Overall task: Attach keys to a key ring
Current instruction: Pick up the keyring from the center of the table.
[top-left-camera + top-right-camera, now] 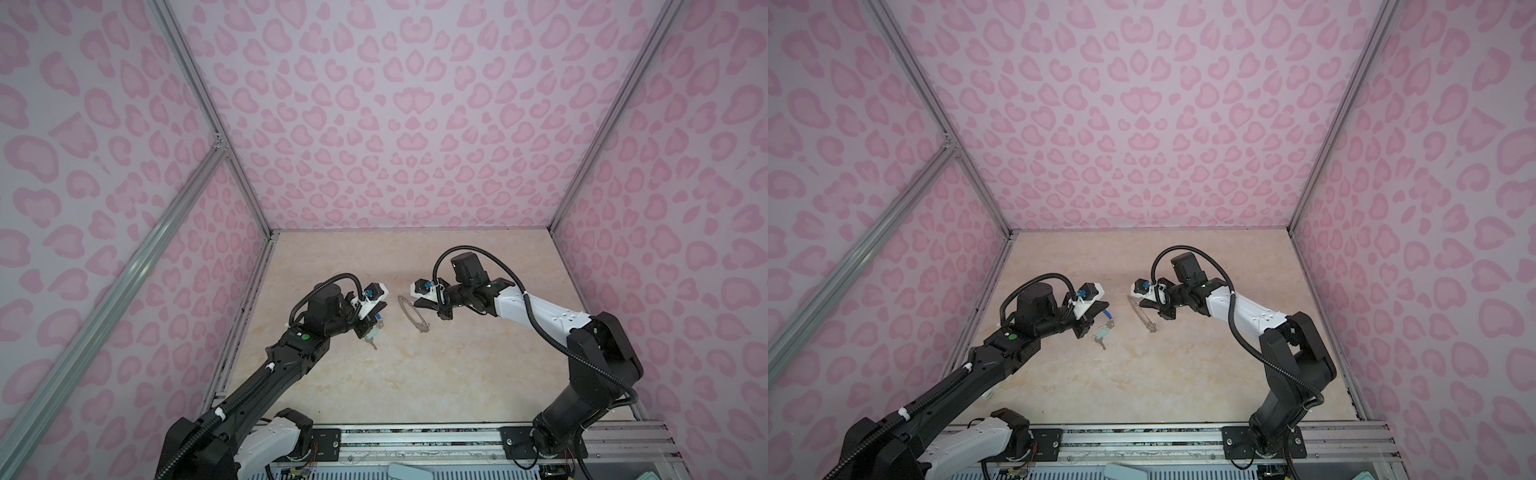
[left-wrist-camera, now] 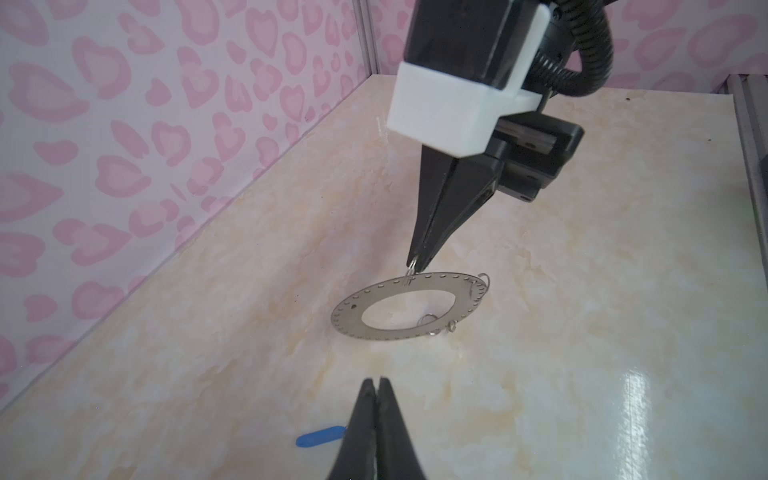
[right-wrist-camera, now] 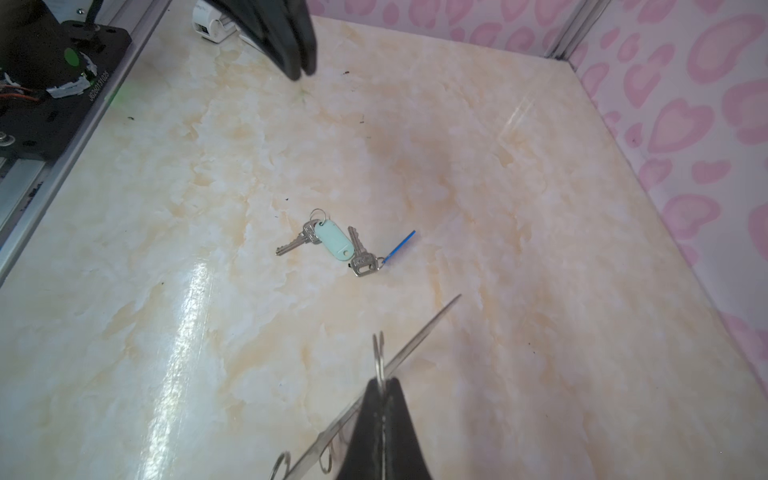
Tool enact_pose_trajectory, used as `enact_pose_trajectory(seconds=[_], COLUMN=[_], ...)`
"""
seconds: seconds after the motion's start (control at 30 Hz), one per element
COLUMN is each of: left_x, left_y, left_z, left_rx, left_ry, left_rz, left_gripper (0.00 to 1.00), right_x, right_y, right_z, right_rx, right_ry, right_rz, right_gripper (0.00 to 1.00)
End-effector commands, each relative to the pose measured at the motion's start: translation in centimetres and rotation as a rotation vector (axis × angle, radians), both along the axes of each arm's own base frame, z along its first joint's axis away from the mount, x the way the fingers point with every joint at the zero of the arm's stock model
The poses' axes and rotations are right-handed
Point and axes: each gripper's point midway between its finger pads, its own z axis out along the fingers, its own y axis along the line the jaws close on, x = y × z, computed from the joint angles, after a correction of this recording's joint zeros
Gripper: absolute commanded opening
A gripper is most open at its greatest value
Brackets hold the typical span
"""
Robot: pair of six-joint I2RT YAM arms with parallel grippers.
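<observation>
The key ring [image 2: 347, 316], a flat grey disc with a wide hole and tiny rim holes, is tilted, its far edge lifted and its near edge clear of the table. My right gripper [image 2: 417, 266] [image 3: 381, 379] is shut on a small wire loop at its raised rim. The keys [image 3: 361, 262] lie loose on the table, with a mint tag [image 3: 332, 243] and a blue tag [image 3: 399, 248] among them. My left gripper [image 2: 377, 379] [image 3: 300, 72] hangs above them, shut, with nothing between its fingers. Both top views show the keys [image 1: 372, 334] [image 1: 1100, 334] just below the left gripper [image 1: 384, 306] [image 1: 1106, 304].
Several more wire loops [image 2: 427, 320] hang from the ring's rim. Pink patterned walls [image 1: 415, 124] close in the marble-look table [image 1: 395, 382] on three sides. An aluminium rail [image 1: 415, 436] with both arm bases runs along the front edge.
</observation>
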Motion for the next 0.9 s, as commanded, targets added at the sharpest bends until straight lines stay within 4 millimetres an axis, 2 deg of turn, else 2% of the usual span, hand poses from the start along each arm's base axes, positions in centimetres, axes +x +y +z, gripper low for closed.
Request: enact_pose_trajectory(seconds=[0.0,0.3,0.63,0.87], left_x=[-0.3,-0.6,1.8,1.8], left_y=[-1.0,-2.7,-3.1,-4.0], left_z=[1.4,0.9,1.2,1.0], left_rx=[0.013,0.065,0.077,0.059], left_ry=[-0.133,-0.196,-0.250,-0.257], left_rz=[-0.074,-0.124,-0.031,-0.045], left_gripper=[0.07,0.08,0.16,0.18], right_x=[0.9,0.6,-0.2,-0.3], right_y=[1.0,1.0,1.2,1.3], right_z=[2.6,3.2,2.9,2.9], right_rx=[0.121,0.136,0.116,0.107], right_ry=[-0.199,-0.185,-0.143,-0.150], right_rz=[0.037,0.037,0.061,0.069], right_gripper=[0.00,0.00,0.00,0.00])
